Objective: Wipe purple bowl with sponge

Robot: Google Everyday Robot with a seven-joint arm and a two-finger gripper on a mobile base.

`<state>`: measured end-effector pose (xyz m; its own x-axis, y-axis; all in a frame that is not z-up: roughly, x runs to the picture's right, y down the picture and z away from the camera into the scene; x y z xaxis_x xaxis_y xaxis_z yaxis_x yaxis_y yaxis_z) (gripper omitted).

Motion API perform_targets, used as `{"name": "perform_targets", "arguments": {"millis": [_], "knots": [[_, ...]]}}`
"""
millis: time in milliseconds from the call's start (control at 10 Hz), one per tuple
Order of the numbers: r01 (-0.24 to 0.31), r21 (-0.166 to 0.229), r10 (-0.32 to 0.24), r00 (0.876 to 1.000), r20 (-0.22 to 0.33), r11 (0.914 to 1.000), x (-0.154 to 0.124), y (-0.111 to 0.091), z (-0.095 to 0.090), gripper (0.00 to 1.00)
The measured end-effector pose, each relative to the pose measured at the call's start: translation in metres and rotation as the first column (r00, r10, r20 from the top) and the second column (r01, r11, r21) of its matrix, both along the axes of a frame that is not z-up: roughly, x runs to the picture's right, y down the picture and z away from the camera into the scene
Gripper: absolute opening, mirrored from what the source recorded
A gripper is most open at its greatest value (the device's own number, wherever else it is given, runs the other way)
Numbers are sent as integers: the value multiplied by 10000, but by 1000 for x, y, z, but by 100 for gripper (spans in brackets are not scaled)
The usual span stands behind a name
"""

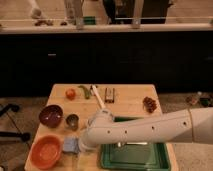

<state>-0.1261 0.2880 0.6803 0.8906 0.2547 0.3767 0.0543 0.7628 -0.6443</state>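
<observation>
The purple bowl [51,115] stands at the left of the wooden table [130,102], upright. The pale blue-grey sponge [69,145] lies flat near the front left, between the orange bowl and the green tray. My white arm reaches in from the right across the tray. Its gripper [80,144] is low at the sponge's right edge, mostly hidden under the wrist. The gripper is well in front of the purple bowl, to its right, and not touching it.
An orange-red bowl [46,151] sits at the front left corner. A small metal cup [72,120] stands right of the purple bowl. A green tray [135,156] is at the front right. An orange fruit [70,93], a white-handled scoop [98,98], a snack bar [109,94] and a brown item [149,103] lie further back.
</observation>
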Motion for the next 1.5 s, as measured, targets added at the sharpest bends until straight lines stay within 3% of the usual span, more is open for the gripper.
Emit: {"name": "perform_targets", "arguments": {"millis": [500,1200,1300,1500], "knots": [[-377,92,380,9987,-340,9992,1,5,9,94],[-110,128,113,9997,-198,9999,-15,1,9,93],[-68,141,70,9998,-162,9999,-16,1,9,89],[-12,156,14,9999,-102,9999,-18,0,9,67]]}}
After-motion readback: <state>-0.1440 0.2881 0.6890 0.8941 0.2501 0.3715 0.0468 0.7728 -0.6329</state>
